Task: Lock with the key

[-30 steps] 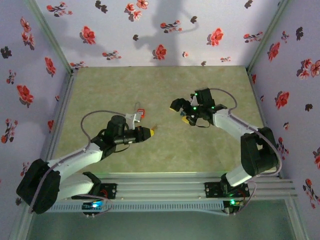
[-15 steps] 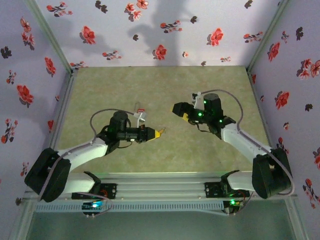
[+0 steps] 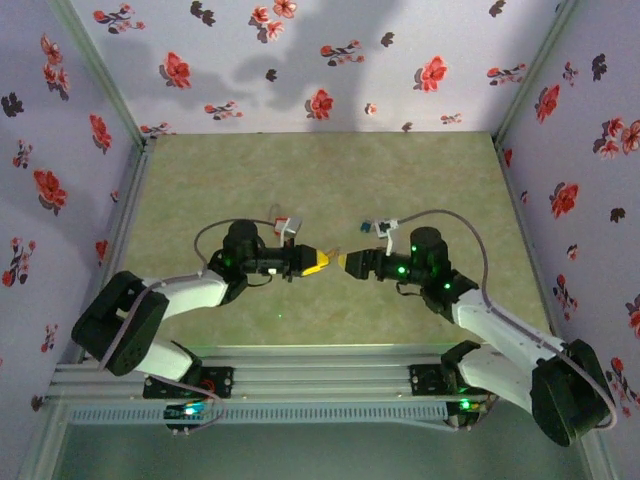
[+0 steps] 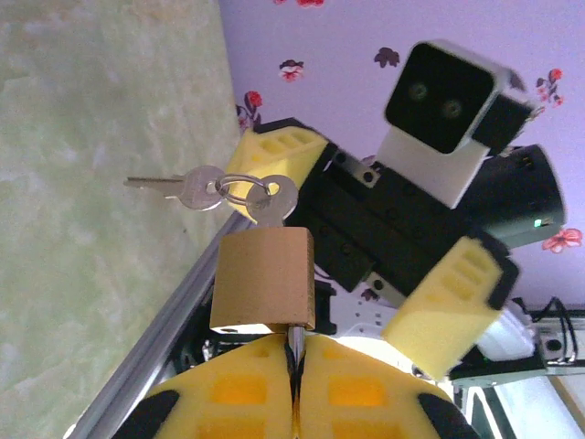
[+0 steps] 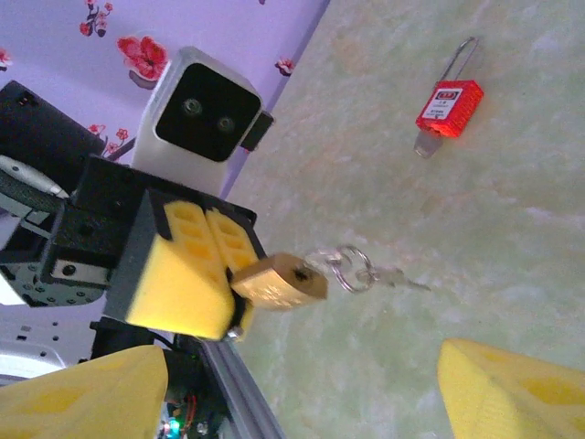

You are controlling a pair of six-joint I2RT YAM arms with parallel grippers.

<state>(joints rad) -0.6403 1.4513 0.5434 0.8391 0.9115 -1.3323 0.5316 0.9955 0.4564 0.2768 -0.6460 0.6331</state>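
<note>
A brass padlock (image 4: 263, 279) hangs off the table with my left gripper (image 4: 294, 366) shut on its steel shackle. A ring of silver keys (image 4: 215, 189) sits at the padlock's far end. One key head (image 4: 276, 196) rests against that end face, and another key sticks out sideways. My right gripper (image 4: 366, 233) faces the padlock from just beyond the keys, its yellow fingers (image 4: 454, 306) apart and holding nothing. In the right wrist view the padlock (image 5: 279, 282) and the key ring (image 5: 352, 267) lie ahead of the open right gripper (image 5: 297, 402). From above, the left gripper (image 3: 318, 263) and the right gripper (image 3: 348, 262) almost meet.
A red padlock (image 5: 448, 108) with a long thin shackle lies on the green table (image 3: 320, 170) behind the left arm. Flowered walls stand on three sides. An aluminium rail (image 3: 320, 365) runs along the near edge, with a small blue thing on the table behind the right gripper.
Both arms have swung toward the middle front, so the grippers now face each other tip to tip. The left kept hold of the padlock. The right gripper's fingers have narrowed somewhat.
</note>
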